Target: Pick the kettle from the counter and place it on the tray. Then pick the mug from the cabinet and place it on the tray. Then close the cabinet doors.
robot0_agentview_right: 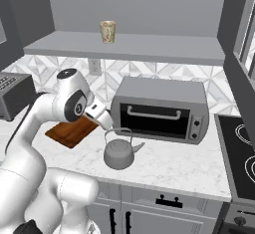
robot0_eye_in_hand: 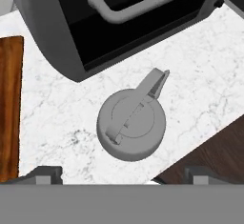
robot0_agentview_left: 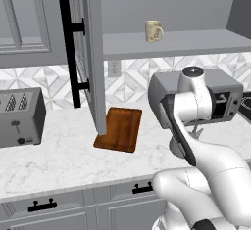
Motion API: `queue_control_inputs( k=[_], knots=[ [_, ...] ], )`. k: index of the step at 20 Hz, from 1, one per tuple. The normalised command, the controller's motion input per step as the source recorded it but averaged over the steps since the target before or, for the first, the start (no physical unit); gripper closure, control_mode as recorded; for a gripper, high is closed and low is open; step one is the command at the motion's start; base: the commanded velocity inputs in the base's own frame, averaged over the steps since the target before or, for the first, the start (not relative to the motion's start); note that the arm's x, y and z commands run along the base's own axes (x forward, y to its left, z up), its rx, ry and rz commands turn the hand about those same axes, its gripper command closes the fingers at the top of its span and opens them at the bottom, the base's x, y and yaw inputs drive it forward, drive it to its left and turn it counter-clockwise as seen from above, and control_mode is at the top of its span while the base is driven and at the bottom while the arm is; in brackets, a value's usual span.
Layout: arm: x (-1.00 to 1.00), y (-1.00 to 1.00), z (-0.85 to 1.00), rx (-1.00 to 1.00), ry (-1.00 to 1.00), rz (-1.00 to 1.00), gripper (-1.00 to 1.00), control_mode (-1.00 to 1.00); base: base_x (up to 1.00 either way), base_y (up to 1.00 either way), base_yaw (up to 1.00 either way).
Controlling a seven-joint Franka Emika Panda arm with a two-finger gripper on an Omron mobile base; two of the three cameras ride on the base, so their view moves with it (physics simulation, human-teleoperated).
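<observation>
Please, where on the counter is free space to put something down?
Bare counter lies between the toaster and the tray, whose top is also bare. It is crowded by the toaster oven, where the kettle stands under the gripper.

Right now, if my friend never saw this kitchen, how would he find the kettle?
Look for the big grey toaster oven on the white marble counter. Just in front of its left end sits the kettle, below the robot's gripper. It is small, round and grey with a thin arched handle and a short spout, unlike the flat wooden tray beside it.
</observation>
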Motion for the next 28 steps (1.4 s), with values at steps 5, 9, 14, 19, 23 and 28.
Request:
queue_control_inputs(
  k=[5, 9, 14, 19, 23, 28],
  knots=[
    [0.02, -0.14, -0.25, 0.05, 0.00, 0.00, -1.00, -1.00, 0.00, 0.00, 0.00],
    [0.01, -0.11, -0.08, 0.04, 0.00, 0.00, -1.00, -1.00, 0.00, 0.00, 0.00],
    [0.10, -0.06, -0.07, 0.04, 0.00, 0.00, -1.00, -1.00, 0.00, 0.00, 0.00],
    [0.19, -0.02, -0.18, 0.01, 0.00, 0.00, -1.00, -1.00, 0.00, 0.00, 0.00],
    [0.24, -0.05, -0.35, 0.01, 0.00, 0.00, -1.00, -1.00, 0.00, 0.00, 0.00],
    [0.37, -0.14, -0.32, 0.02, 0.00, 0.00, -1.00, -1.00, 0.00, 0.00, 0.00]
  ],
)
